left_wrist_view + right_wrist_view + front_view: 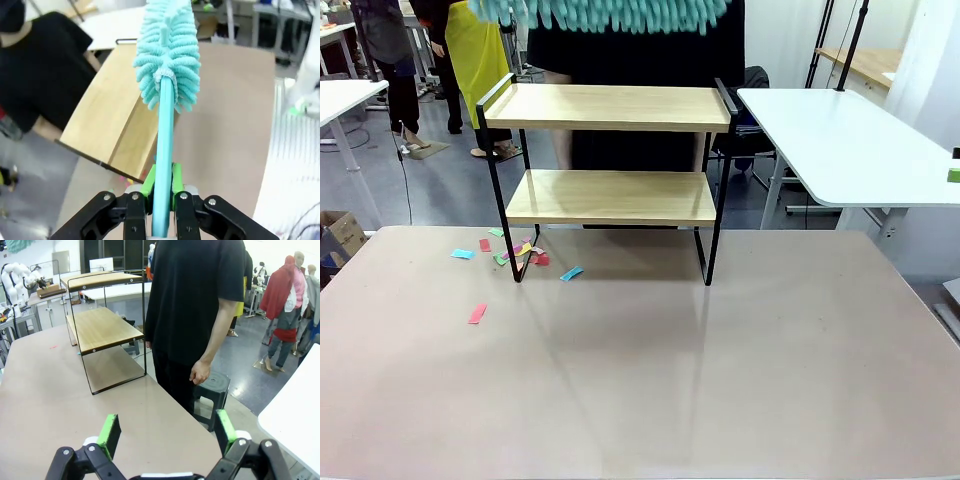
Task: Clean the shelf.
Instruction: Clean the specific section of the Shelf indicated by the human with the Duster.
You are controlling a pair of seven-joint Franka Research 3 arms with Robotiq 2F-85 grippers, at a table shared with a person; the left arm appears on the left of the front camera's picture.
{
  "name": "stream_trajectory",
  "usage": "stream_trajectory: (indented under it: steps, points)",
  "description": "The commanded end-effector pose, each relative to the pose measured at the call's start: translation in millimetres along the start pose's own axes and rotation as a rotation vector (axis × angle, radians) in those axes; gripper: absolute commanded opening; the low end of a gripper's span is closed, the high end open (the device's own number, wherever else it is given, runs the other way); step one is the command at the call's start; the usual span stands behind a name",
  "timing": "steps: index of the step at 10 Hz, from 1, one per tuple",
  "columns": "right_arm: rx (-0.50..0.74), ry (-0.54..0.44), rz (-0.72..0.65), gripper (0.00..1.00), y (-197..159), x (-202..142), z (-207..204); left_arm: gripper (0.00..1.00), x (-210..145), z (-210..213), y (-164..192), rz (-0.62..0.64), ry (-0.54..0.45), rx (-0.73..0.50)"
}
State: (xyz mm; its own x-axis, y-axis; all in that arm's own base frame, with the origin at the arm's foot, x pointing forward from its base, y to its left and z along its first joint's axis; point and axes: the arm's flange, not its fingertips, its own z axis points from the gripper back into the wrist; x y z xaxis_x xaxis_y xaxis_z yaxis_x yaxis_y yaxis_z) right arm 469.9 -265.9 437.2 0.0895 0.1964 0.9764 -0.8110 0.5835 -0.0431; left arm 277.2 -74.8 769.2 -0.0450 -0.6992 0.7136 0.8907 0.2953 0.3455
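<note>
Holding the teal duster by its handle, the left gripper had its green pads clamped tight on the shaft. The fluffy head hung above the top board of the shelf and was not touching it; in the front view its fringe showed at the upper edge, well over that board. The right gripper hovered over the table, well apart from the shelf, with its jaws wide and nothing between them.

The shelf stood at the table's far end, on the person's side, with both wooden boards bare. By my reading the step in hand was dusting the top board. The next move would call for lowering the head until the fibres met the wood, then drawing it along the board without knocking the raised end rails — the lower board, tucked under the upper, would need a flatter, sideways approach.

Coloured paper scraps lay scattered on the smooth beige tabletop by the shelf's left legs, one red piece a little apart. A person in black stood just behind the shelf, one hand hanging loose near a dark stool. White-topped tables and other people stood in the room beyond
</note>
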Motion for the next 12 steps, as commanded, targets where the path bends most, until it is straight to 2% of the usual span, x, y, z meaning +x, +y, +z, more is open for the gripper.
stream_trajectory:
  steps: [1,4,7,8,10,11,12]
  points:
    - [0.000,-0.004,0.006,1.00,0.4,3.5,-0.8,0.13,5.5,-13.4,-9.7,-0.178,-0.024,-0.034]
    - [0.000,-0.004,0.006,1.00,0.4,3.5,-0.8,0.13,12.2,-43.9,-17.2,-0.253,0.096,-0.208]
    - [0.000,-0.004,0.006,1.00,0.4,3.5,-0.8,0.13,-0.3,-58.9,-34.2,-0.432,0.362,-0.454]
    - [0.000,-0.004,0.006,1.00,0.4,3.5,-0.8,0.13,-2.2,-63.2,-36.8,-0.425,0.474,-0.512]
    - [0.000,-0.004,0.006,1.00,0.4,3.5,-0.8,0.13,-40.3,-64.1,-32.8,-0.398,0.706,-0.604]
    - [0.000,-0.004,0.006,1.00,0.4,3.5,-0.8,0.13,-58.2,-64.2,-27.4,-0.341,0.790,-0.615]
    - [0.000,-0.004,0.006,1.00,0.4,3.5,-0.8,0.13,-71.9,-64.1,-23.2,-0.286,0.833,-0.637]
